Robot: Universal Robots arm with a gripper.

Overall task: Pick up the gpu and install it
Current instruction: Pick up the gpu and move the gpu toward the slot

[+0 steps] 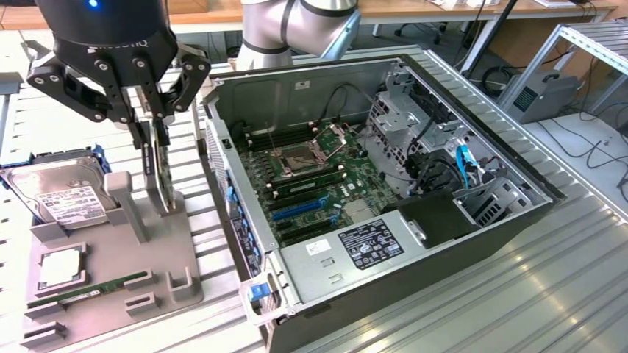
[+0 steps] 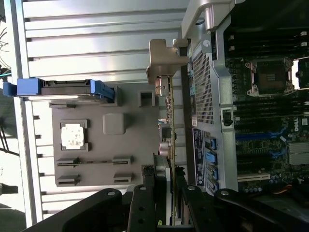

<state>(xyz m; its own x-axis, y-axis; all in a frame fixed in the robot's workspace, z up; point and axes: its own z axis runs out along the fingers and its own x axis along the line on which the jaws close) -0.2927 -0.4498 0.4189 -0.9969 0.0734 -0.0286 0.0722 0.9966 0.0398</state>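
Note:
The gpu [image 1: 165, 173] is a thin card seen edge-on, standing upright over the grey parts holder [image 1: 108, 298] at the exterior view's left. My gripper [image 1: 157, 121] is above it, with its black fingers shut on the card's upper edge. In the wrist view the gpu [image 2: 170, 121] runs away from my gripper [image 2: 166, 195], and its pale metal bracket [image 2: 164, 58] is at the far end. The card's lower edge is close to the holder; whether it touches, I cannot tell.
The open computer case [image 1: 250, 290] lies right beside the holder, its motherboard [image 1: 324, 176] and blue slots [image 1: 299, 209] exposed. On the holder sit a hard drive [image 1: 64, 195], a processor chip [image 1: 61, 268] and a green memory stick [image 1: 88, 288]. Ribbed metal table [image 1: 510, 294] all around.

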